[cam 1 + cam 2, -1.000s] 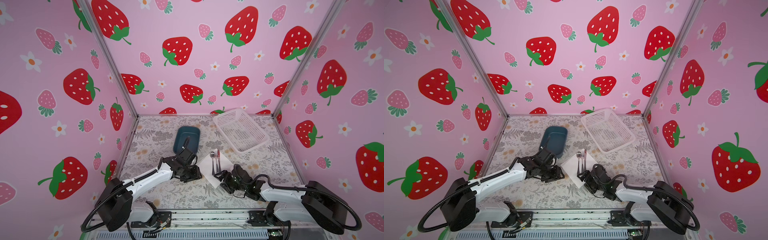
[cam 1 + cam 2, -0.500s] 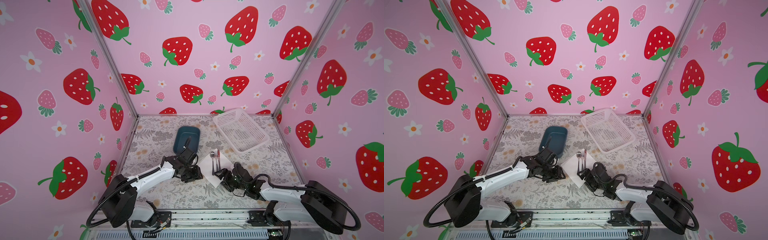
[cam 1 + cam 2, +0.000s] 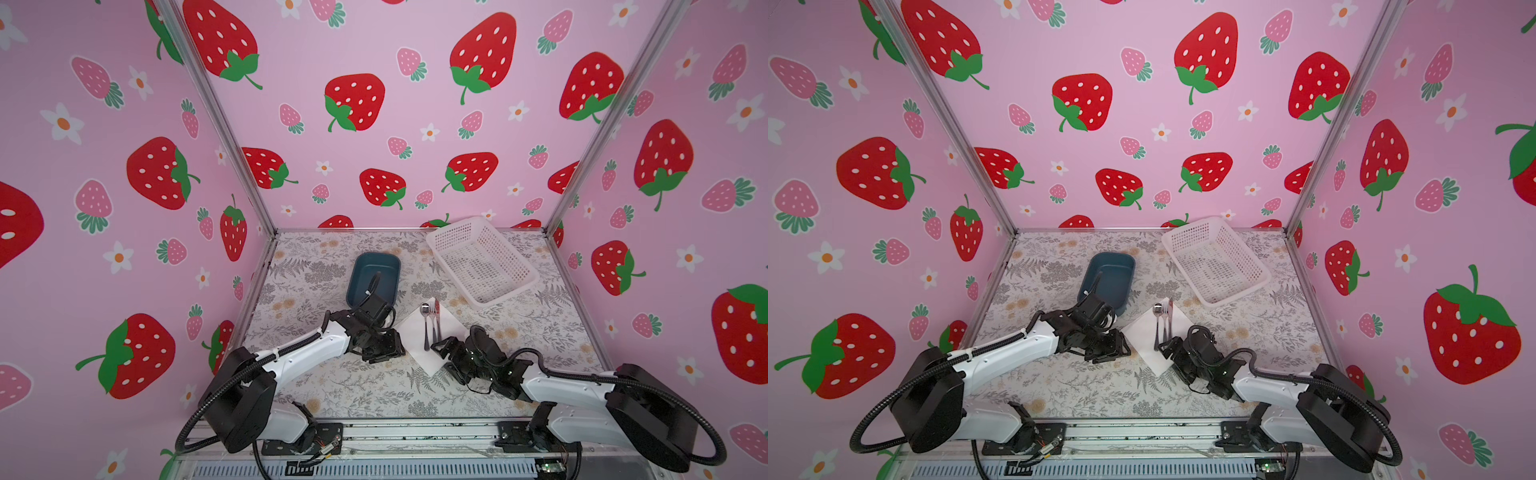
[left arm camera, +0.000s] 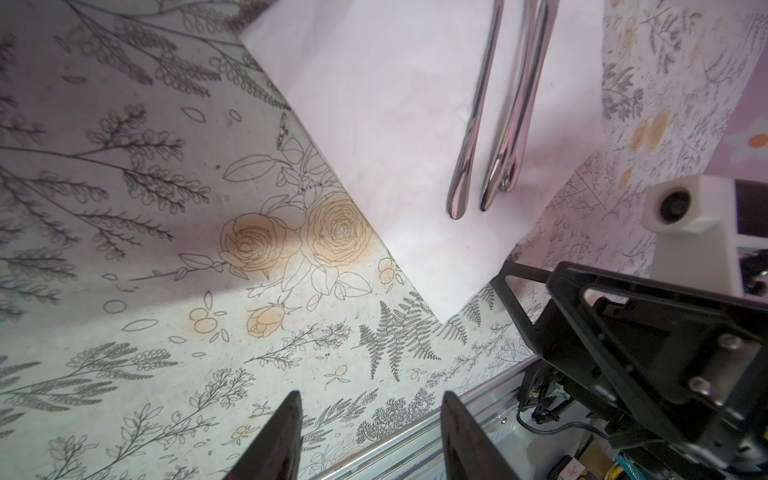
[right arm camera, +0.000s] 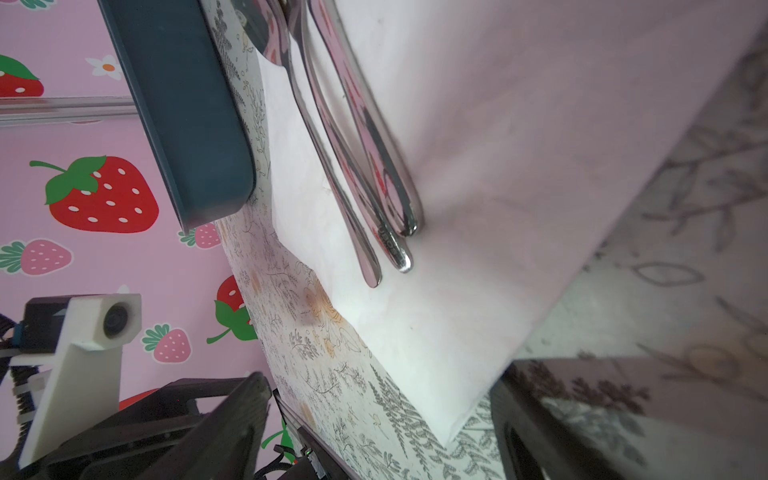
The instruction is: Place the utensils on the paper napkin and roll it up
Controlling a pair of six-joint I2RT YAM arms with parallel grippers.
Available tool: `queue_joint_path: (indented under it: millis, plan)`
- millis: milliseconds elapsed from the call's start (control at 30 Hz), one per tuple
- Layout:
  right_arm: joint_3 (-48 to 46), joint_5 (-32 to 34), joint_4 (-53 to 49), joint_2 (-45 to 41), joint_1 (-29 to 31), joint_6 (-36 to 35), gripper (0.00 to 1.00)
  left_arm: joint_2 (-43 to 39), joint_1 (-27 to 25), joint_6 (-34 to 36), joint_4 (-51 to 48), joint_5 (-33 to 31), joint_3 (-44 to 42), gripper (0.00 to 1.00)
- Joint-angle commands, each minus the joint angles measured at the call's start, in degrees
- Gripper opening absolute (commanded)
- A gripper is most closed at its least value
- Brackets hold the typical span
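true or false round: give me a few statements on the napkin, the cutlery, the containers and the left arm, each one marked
1. The utensils lie on the paper napkin. True.
2. The napkin is rolled up. False: it lies flat and open.
3. A utensil lies in the white basket. False: the basket is empty.
4. The left gripper has its jaws apart and holds nothing. True.
5. The blue tub stands right of the basket. False: in both top views it stands to the basket's left.
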Motion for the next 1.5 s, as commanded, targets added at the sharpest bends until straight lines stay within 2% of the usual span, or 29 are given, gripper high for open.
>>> queue_joint_path:
  millis: [0, 333, 700, 800, 1033, 1233, 1467]
  plan:
    - [0.78, 0.46, 0.6, 1.98, -0.21, 1.0, 0.86, 0.61, 0.53, 0.22, 0.2, 0.97, 2.07, 0.55]
    - [3.16, -0.85, 6.56, 1.93, -0.19, -3.98, 0.86, 0.61, 1.15, 0.18, 0.49, 1.31, 1.72, 0.55]
    - [4.04, -0.96, 7.99, 3.2, -1.09, -5.38, 0.86, 2.43, 1.49, 0.01, 2.93, 4.9, 2.66, 0.52]
    - [3.55, -0.93, 7.86, 3.43, -2.1, -5.08, 0.86, 3.31, 1.48, -0.17, 4.01, 6.19, 2.85, 0.47]
    - [2.97, -1.12, 7.98, 3.22, -3.92, -4.79, 0.85, 5.56, 1.46, -1.42, 7.58, 9.21, 3.01, 0.43]
    - [2.43, -1.13, 7.99, 3.57, -4.68, -3.98, 0.85, 7.62, 0.4, -2.58, 10.75, 11.44, 3.46, 0.42]
    - [-0.11, 0.31, 8.3, 2.13, -5.24, -1.72, 0.85, 11.34, -0.62, -2.88, 12.14, 11.02, 6.5, 0.42]
